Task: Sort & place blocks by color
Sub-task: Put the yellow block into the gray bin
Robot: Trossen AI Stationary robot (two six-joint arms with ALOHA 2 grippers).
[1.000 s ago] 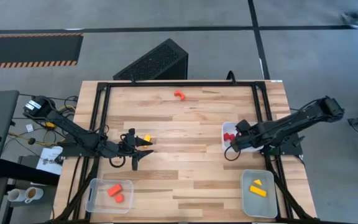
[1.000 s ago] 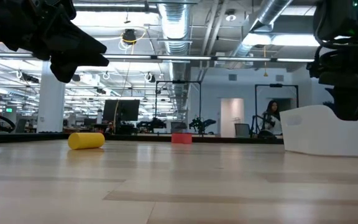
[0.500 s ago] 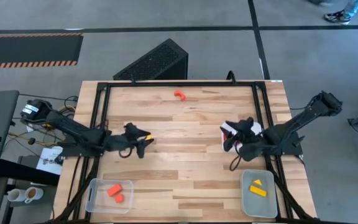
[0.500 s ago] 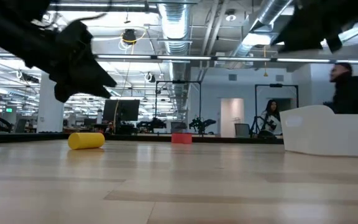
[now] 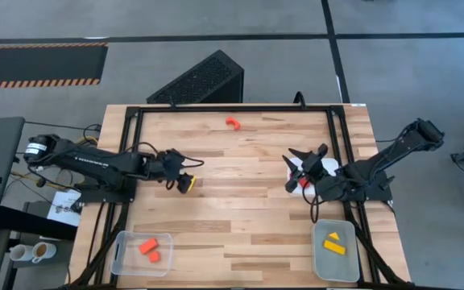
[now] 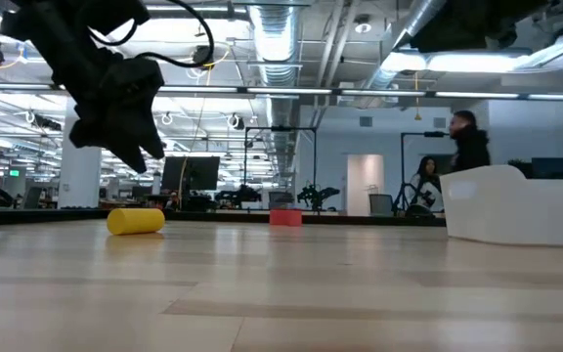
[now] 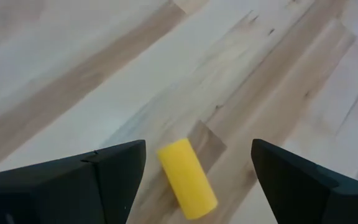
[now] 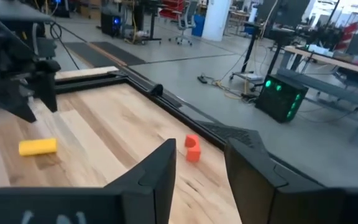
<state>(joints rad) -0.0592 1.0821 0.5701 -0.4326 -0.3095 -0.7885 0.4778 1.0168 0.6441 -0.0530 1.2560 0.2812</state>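
Lying on the table between the left gripper's spread jaws: 1 yellow cylinder block.

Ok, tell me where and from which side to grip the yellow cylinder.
Probably grip the yellow cylinder across its round middle, coming from above. It lies on its side on the bare table, and the left gripper hangs open with a finger either side of it.

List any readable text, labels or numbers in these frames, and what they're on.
None legible.
Yellow cylindrical block: no markings.
Orange arch-shaped block: no markings.
White rectangular tray: no label visible.
Dark box with green lights: lights only, no characters readable.
Background room signage: too small to read.
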